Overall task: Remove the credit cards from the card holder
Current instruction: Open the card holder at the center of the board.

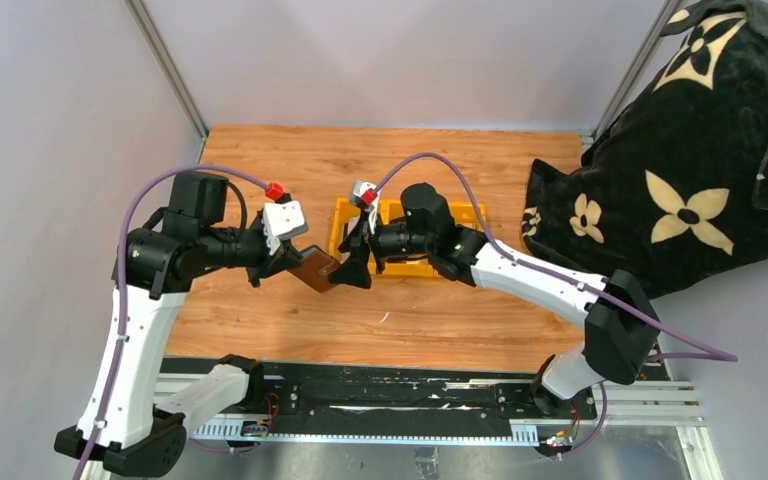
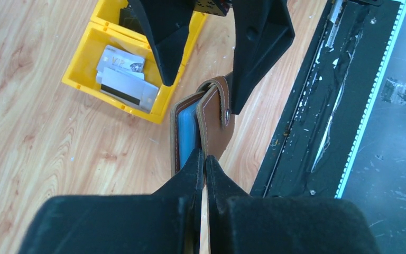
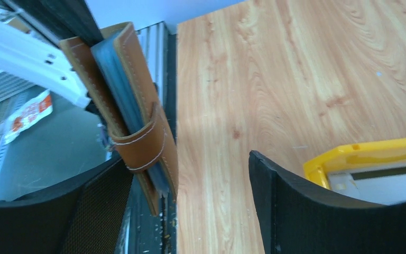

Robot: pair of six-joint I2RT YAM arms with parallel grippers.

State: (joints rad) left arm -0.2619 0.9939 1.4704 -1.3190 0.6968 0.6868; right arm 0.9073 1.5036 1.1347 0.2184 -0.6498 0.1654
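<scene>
card holder (image 2: 214,119) is folded shut so its slots are hidden, only a blue edge (image 2: 189,129) peeks out. yellow bin (image 1: 342,220) sits mostly behind the right arm (image 1: 520,268) from above.

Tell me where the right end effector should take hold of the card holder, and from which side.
I'd grip the snap strap wrapped over the free end of the card holder. The left end effector clamps the opposite end, holding it closed and edge-on, so only the strap end is free. Bring the open right end effector in from that end, one finger on each broad face.
</scene>
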